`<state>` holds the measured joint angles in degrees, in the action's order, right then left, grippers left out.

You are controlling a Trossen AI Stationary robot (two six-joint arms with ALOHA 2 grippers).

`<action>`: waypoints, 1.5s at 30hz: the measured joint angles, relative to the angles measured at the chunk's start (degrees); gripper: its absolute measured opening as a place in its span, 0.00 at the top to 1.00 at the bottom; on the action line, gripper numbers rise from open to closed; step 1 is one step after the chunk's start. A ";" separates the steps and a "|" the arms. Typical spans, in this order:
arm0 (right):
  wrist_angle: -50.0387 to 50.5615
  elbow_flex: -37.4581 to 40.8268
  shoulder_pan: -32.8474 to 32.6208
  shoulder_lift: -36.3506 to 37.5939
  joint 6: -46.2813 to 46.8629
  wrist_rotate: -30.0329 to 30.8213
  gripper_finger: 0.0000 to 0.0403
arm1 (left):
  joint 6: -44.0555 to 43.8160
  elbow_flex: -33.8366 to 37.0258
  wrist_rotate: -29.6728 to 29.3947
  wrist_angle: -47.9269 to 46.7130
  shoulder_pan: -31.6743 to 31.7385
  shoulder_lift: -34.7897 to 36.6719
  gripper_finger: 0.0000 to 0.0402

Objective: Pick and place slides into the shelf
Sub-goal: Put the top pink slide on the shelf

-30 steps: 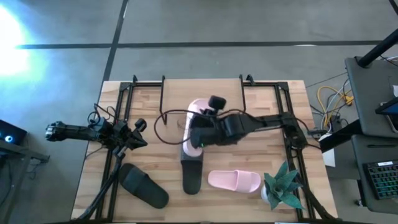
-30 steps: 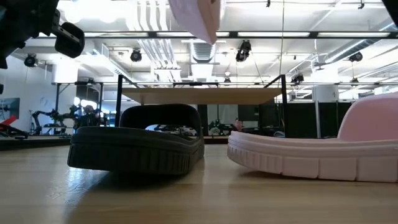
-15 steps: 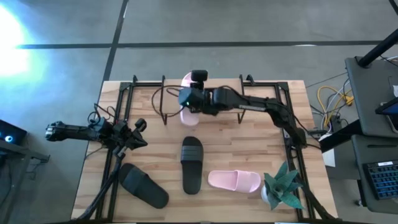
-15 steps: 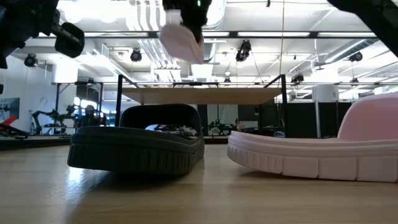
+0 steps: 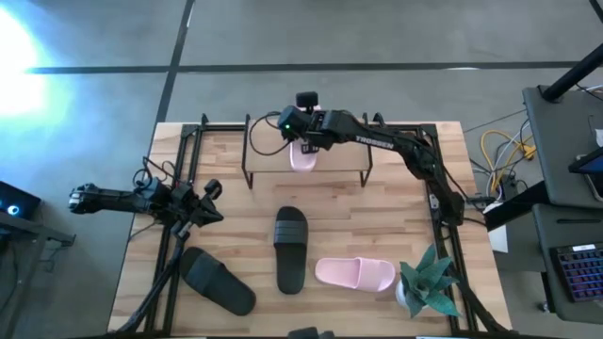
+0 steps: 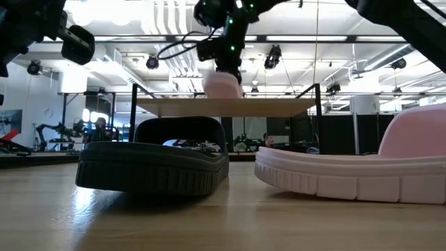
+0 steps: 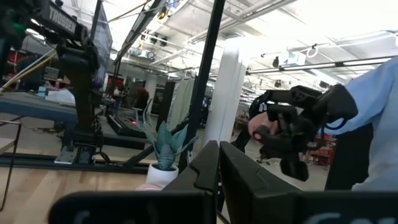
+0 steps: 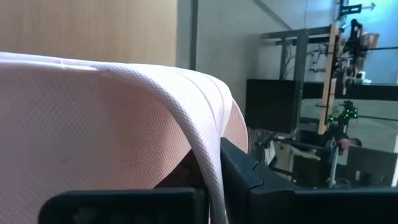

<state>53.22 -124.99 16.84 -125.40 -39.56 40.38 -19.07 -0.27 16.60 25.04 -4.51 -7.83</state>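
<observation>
The right arm stretches across the table, its gripper (image 5: 300, 135) clamped on a pink slide (image 5: 302, 156) over the shelf (image 5: 273, 155); the left gripper (image 5: 205, 201) waits closed.

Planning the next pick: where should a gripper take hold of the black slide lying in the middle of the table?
Grip the wide strap of the black slide sandal from straight above, I'd judge: it lies sole-down and the strap arches up clear of the footbed.

Shelf (image 5: 344, 157) right half bare (plant (image 5: 429, 278) distant).
</observation>
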 joint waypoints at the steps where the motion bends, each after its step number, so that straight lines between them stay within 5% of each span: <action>1: -1.07 0.57 0.20 0.00 -0.59 -0.12 0.96 | 0.00 0.00 -0.02 0.01 0.00 0.00 1.00; 19: -10.36 5.62 0.18 0.00 -5.58 -2.95 0.96 | 0.00 0.00 -0.01 0.01 0.00 0.00 1.00; 26: -10.71 7.00 0.80 0.35 0.43 -2.79 0.96 | 0.00 0.00 -0.01 0.00 0.00 0.00 1.00; 45: -10.84 7.13 -0.02 0.64 0.82 -2.62 0.66 | 0.00 0.00 -0.01 0.00 0.00 0.00 1.00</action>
<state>42.37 -117.86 16.82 -124.76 -38.74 37.76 -19.07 -0.27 16.59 25.04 -4.51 -7.84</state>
